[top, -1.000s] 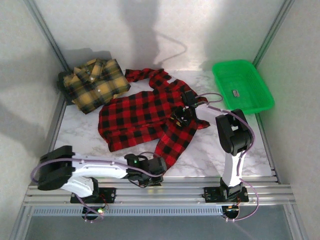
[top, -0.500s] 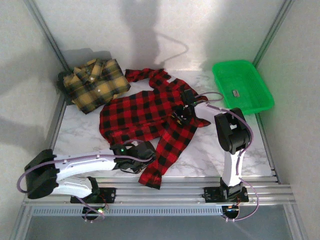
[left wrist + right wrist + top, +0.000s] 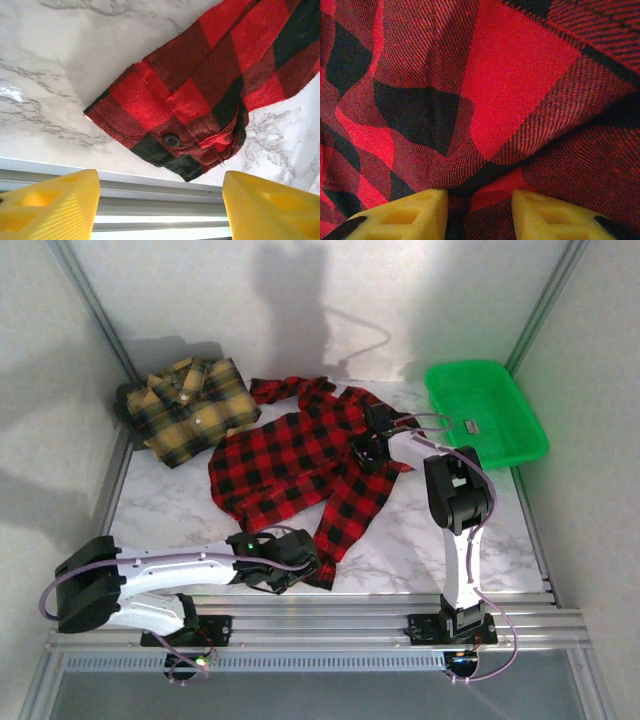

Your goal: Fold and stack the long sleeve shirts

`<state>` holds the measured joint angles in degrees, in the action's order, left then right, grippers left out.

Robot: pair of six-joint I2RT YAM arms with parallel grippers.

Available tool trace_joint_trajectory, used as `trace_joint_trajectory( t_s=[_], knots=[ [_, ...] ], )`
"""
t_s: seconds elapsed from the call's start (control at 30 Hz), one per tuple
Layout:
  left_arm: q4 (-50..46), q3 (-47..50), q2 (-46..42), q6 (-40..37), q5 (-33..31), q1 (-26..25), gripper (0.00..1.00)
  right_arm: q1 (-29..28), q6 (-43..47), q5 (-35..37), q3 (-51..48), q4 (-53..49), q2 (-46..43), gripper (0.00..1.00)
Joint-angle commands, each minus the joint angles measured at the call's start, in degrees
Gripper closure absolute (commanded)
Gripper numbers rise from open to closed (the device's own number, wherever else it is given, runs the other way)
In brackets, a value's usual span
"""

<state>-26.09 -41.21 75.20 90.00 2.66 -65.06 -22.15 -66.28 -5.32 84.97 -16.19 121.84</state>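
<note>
Tabletop (image 3: pixel 170 510): red shirt (image 3: pixel 290 465); tray (image 3: pixel 465 366) holds item (image 3: pixel 472 425).

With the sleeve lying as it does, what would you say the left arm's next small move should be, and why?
Probably move the left gripper forward and down onto the cuff, then close it. Its jaws stand open, and the cuff of the red-and-black shirt lies flat on the marble table beyond the fingertips, so nothing is held. The right gripper stands part open over the shirt.
</note>
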Motion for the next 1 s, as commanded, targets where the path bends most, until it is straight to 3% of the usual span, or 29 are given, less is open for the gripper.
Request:
trace_joint_trajectory(
  t_s=[0.0,0.23,0.5,0.6,0.73,0.97],
  knots=[
    [4.17,1.84,2.81,2.43,1.35,-0.14,0.37,0.52,-0.61,2.3,-0.21,-3.02,1.97,0.6],
    [7.36,1.84,5.88,2.16,-1.86,3.41,0.47,0.65,-0.47,0.66,-4.48,-1.66,0.1,0.6],
    [7.87,0.4,13.06,-2.58,1.03,4.37,0.58,0.71,-0.25,0.18,-9.76,-0.96,-3.5,0.59],
    [6.7,1.01,12.91,-3.46,0.68,4.07,0.69,0.61,-0.08,-0.12,-11.7,-0.44,-4.91,0.59],
    [-2.23,-0.61,8.99,-6.28,-3.93,4.97,0.98,0.75,0.85,-0.5,-13.46,-0.6,-7.13,0.53],
    [-21.55,-13.46,3.39,-12.68,-14.27,5.84,1.0,1.48,4.64,-5.91,-13.91,-0.54,-12.44,0.31]
  ],
)
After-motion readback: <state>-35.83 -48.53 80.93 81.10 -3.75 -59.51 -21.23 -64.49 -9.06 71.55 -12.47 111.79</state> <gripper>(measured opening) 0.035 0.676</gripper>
